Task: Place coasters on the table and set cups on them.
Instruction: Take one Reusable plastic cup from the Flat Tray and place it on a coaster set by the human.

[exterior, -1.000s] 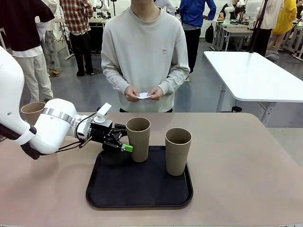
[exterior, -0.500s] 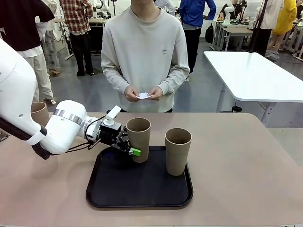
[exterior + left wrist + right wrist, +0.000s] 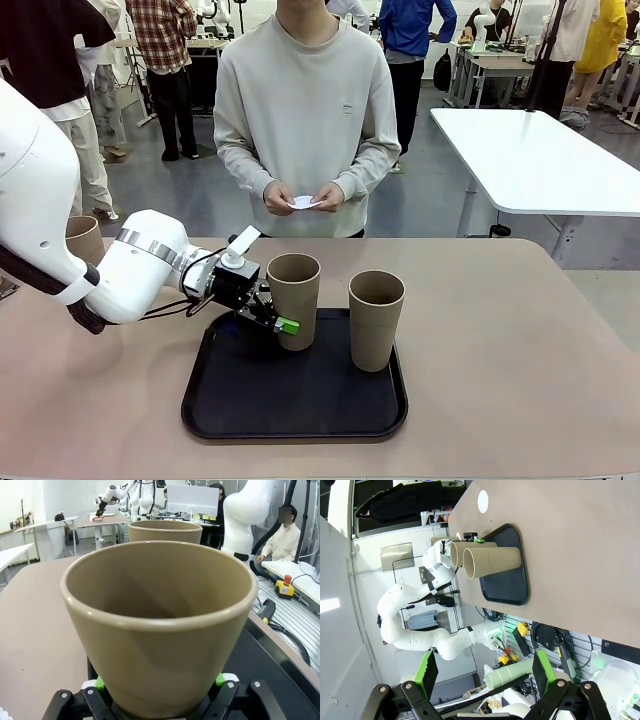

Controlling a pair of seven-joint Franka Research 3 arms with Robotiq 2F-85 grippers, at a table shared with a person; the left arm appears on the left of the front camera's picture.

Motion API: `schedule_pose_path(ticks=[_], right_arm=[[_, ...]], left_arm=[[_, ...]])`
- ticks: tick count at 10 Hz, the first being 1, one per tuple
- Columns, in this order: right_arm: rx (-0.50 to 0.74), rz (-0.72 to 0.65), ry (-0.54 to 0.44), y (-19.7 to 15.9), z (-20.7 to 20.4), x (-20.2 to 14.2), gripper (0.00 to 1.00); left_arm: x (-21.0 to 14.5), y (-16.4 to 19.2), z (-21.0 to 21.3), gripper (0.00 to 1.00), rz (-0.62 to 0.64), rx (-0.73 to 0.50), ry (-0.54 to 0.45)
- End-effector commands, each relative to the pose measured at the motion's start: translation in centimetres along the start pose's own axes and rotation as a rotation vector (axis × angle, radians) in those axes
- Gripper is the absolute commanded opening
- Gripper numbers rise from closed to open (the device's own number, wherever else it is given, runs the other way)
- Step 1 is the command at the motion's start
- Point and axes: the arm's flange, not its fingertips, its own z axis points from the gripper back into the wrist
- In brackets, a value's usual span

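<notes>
**A:** What moved in the last second?

**B:** The left gripper [image 3: 284, 323] went in on the left cup [image 3: 294, 295] on the tray [image 3: 250, 400]. It was just beside the cup's base with jaws spread. Now it's clamped on the base, green pads [image 3: 288, 326] against the sides.

**A:** Did the cup itself move?

**B:** Nudged slightly. It sits a touch lower in the front view, rim a hair further right.

**A:** And the arm?

**B:** The left arm [image 3: 130, 280] swung forward. It now hides part of the third cup [image 3: 88, 240] at the table's [image 3: 500, 350] left edge. That rim was fully visible before.
</notes>
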Motion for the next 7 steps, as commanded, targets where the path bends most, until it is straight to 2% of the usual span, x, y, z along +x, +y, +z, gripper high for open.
schedule_pose_path(ticks=[1, 2, 3, 6, 7], right_arm=[[0.020, 0.019, -0.003, 0.0, 0.0, 0.2, 1.00], [0.020, 0.019, -0.003, 0.0, 0.0, 0.2, 1.00], [0.020, 0.019, -0.003, 0.0, 0.0, 0.2, 1.00], [0.020, 0.019, -0.003, 0.0, 0.0, 0.2, 1.00], [0.020, 0.019, -0.003, 0.0, 0.0, 0.2, 1.00]], left_arm=[[0.9, -1.0, -0.1, 0.00, -0.032, 0.000, 0.008], [3.0, -1.8, 0.2, 0.25, 0.022, 0.006, 0.005], [6.5, -2.9, 0.6, 0.25, 0.080, 0.055, 0.020], [17.1, -5.7, 2.6, 0.25, 0.094, 0.134, 0.028], [19.2, -6.2, 3.2, 0.25, 0.100, 0.150, 0.027]])
